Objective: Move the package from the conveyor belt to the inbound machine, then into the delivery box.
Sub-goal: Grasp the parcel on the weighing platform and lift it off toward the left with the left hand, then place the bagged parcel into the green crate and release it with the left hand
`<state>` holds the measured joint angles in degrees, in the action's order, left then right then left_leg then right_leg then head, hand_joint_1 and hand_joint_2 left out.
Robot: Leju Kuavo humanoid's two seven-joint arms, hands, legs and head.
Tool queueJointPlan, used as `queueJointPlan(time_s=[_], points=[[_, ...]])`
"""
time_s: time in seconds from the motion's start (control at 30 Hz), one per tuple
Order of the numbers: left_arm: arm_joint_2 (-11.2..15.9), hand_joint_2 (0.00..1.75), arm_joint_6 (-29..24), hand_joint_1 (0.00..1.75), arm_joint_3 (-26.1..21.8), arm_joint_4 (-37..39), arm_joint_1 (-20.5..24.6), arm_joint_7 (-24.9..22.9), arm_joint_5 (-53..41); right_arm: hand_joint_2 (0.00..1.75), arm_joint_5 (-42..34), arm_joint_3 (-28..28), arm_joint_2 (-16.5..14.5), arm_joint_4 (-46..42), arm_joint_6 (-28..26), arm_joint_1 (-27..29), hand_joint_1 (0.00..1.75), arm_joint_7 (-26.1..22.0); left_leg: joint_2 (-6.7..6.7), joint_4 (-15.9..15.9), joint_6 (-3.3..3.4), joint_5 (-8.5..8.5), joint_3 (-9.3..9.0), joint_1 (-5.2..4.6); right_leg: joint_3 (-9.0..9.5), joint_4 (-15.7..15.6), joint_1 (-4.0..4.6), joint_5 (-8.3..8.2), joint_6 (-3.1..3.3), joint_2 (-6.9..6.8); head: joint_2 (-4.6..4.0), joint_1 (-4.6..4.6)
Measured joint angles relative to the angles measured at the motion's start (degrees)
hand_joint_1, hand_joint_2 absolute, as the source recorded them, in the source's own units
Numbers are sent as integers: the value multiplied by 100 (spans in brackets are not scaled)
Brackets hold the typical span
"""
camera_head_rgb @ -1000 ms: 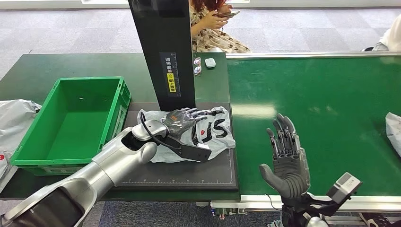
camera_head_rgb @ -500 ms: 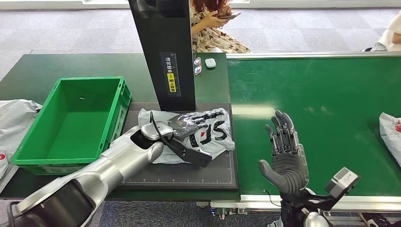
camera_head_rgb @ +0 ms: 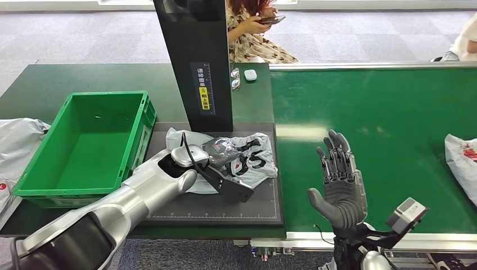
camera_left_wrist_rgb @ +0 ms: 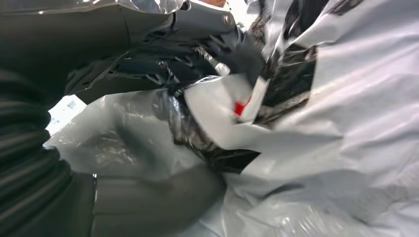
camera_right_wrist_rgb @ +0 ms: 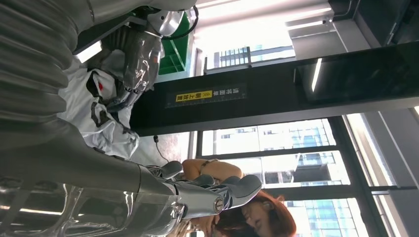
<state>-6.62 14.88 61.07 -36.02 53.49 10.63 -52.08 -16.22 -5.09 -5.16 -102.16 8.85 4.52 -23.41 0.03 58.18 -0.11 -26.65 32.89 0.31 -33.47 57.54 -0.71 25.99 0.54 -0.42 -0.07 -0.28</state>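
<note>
Gripping a bunched fold of the package point(camera_head_rgb: 247, 160), the left hand point(camera_head_rgb: 216, 151) has it on the machine point(camera_head_rgb: 225, 208) platform, just beside the box point(camera_head_rgb: 39, 163). Scanning looks done; next it must lift the package left over the box wall. The right hand point(camera_head_rgb: 339, 188) hovers, fingers apart, empty. The package is white crinkled plastic, black-lettered, limp.

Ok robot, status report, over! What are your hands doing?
Left hand gripping the white package on the black scanner pad. Right hand open, raised over the conveyor belt. Green box beside the pad, path looks clear.
</note>
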Motion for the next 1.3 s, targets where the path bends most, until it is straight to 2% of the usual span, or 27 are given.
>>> queueJointPlan(time_s=[0.3,0.4,0.6,0.73,0.87,1.1,1.3], points=[[4,175,-126,175,24,1,11,16,44,175,5,0,0,0,2,4,0,-2,1,0,-1,0,-1,0,-1,1,0,0,1,1,0,0],[27,175,-487,175,22,-1,-20,-46,173,175,19,2,0,-1,-1,18,0,-11,1,0,-1,1,-1,1,-1,2,0,0,1,1,0,0],[239,175,-1625,175,-215,-344,-235,-420,318,175,39,6,0,-63,-44,155,0,-20,1,0,-2,1,2,0,-4,2,0,0,1,2,0,0],[545,175,-2363,175,-718,-1068,-539,-685,314,175,64,18,0,-176,-106,303,0,-19,3,-1,-2,0,5,1,-8,3,1,1,2,4,0,0],[920,175,-2672,175,-1416,-1945,-922,-846,281,175,90,60,-10,-291,-112,453,0,-17,5,-3,-2,0,7,2,-13,4,2,1,3,7,0,0],[1433,175,-2792,175,-2671,-3009,-1476,-1107,32,175,141,202,-88,-471,-102,609,0,-17,6,-4,-5,2,8,4,-15,6,3,1,3,8,0,0],[1842,175,-2608,175,-3726,-3252,-1613,-1338,-272,175,203,318,-142,-657,-60,808,0,-20,7,-3,-11,6,8,11,-19,6,9,-1,6,9,0,-1]])
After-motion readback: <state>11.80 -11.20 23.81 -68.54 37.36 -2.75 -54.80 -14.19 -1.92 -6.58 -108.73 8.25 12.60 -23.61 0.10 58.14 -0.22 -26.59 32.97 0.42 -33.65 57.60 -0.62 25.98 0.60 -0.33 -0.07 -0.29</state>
